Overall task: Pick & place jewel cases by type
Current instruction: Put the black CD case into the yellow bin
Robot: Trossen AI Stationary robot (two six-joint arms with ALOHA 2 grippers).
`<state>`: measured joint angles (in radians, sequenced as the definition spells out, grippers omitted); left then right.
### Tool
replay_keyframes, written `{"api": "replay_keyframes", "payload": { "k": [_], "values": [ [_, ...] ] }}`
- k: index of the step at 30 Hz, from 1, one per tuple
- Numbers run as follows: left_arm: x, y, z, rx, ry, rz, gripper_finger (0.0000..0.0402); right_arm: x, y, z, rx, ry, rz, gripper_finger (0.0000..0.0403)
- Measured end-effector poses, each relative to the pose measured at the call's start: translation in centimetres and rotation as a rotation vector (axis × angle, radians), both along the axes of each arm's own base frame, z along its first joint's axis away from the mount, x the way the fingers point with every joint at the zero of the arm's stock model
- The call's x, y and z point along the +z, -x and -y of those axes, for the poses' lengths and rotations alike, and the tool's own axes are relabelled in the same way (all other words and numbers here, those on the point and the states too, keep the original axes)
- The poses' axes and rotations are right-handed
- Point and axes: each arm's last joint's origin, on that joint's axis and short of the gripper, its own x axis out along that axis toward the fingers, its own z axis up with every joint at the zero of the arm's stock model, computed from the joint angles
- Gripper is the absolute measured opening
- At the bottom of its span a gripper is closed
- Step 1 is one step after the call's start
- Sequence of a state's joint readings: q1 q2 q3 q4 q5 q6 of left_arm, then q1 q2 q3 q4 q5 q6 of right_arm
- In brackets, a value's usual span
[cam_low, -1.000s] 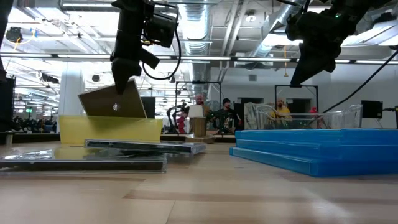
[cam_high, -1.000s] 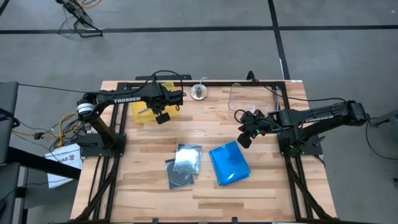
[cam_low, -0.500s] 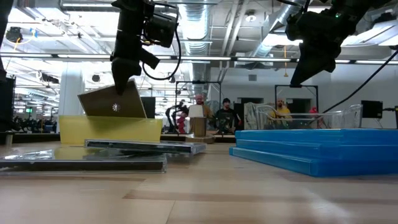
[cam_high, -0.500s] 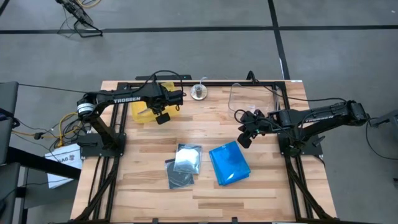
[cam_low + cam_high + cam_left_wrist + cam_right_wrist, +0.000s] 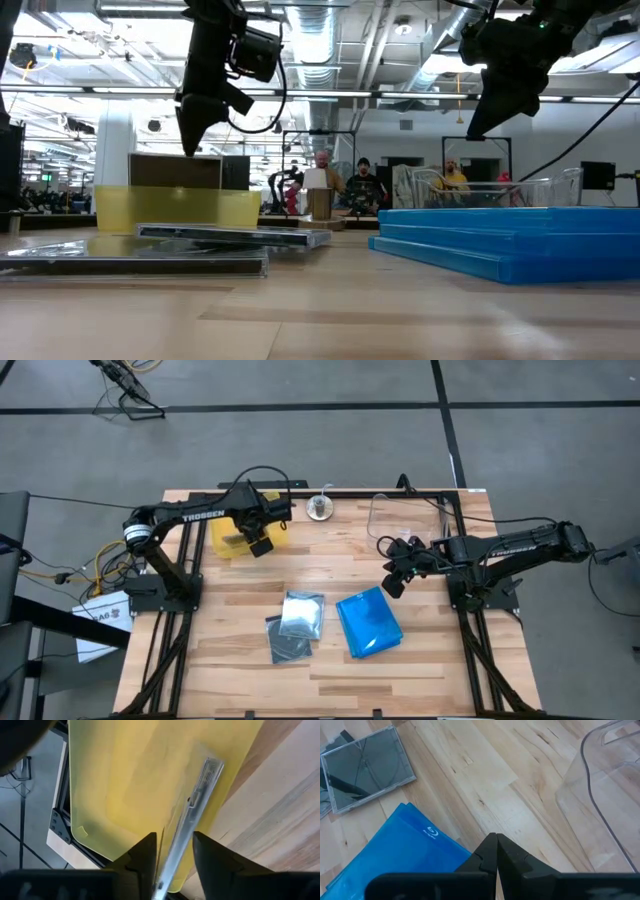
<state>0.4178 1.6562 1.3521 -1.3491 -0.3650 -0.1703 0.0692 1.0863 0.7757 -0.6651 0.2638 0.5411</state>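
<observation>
My left gripper (image 5: 257,544) hangs over the yellow tray (image 5: 228,540) at the table's far left, opening around a smoky grey jewel case (image 5: 175,171). The case stands on edge inside the tray with its top edge level. Two more grey cases (image 5: 296,622) lie overlapping in the table's middle. A stack of blue cases (image 5: 368,623) lies to their right. My right gripper (image 5: 393,587) is shut and holds nothing. It hovers above the table between the blue stack and the clear bin (image 5: 400,520). My left gripper is letting go of the grey case between its two fingers at the case's top edge (image 5: 193,813), coming from above and pointing down. In the wrist view the thin edge runs between the fingers (image 5: 150,851). The case stands upright, with its lower part inside the yellow tray (image 5: 170,208).
A small round object (image 5: 320,508) stands near the far edge between the tray and the bin. Black frame rails run along the table's far and side edges. Bare wood lies near the table's front edge and between the tray and the grey cases.
My left gripper has hardly moved, still over the yellow tray. The grey case it is letting go of was tilted and has swung so that its top edge is level. The case now sits lower in the tray. My right arm has kept still.
</observation>
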Motion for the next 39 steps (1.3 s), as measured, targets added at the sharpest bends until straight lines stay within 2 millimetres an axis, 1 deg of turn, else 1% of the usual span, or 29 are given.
{"api": "replay_keyframes", "payload": {
  "k": [4, 8, 26, 33, 36, 39],
  "values": [
    [0.0, 0.03, -0.06, -0.001, 0.0, -0.001, 0.0155, 0.0, 0.0, 0.0, 0.0, 0.0, 0.0, 0.0],
    [0.0, 0.03, -0.07, -0.026, 0.004, -0.009, 0.0168, 0.0, 0.0, 0.0, -0.001, 0.0, 0.0, 0.0],
    [0.01, 0.01, -0.08, -0.027, -0.002, -0.01, 0.0169, 0.0, 0.0, 0.0, -0.001, -0.001, 0.0, 0.0],
    [0.06, 0.02, -0.16, -0.032, -0.037, -0.022, 0.0169, 0.0, 0.0, 0.0, -0.001, -0.001, 0.0, 0.0],
    [0.25, 0.08, -0.2, -0.032, -0.061, -0.021, 0.0169, 0.0, 0.0, 0.0, -0.001, -0.001, 0.0, 0.0],
    [0.97, 0.24, -0.1, -0.031, -0.085, 0.029, 0.0169, 0.0, 0.0, 0.0, -0.001, -0.001, 0.001, 0.0]
  ]
}}
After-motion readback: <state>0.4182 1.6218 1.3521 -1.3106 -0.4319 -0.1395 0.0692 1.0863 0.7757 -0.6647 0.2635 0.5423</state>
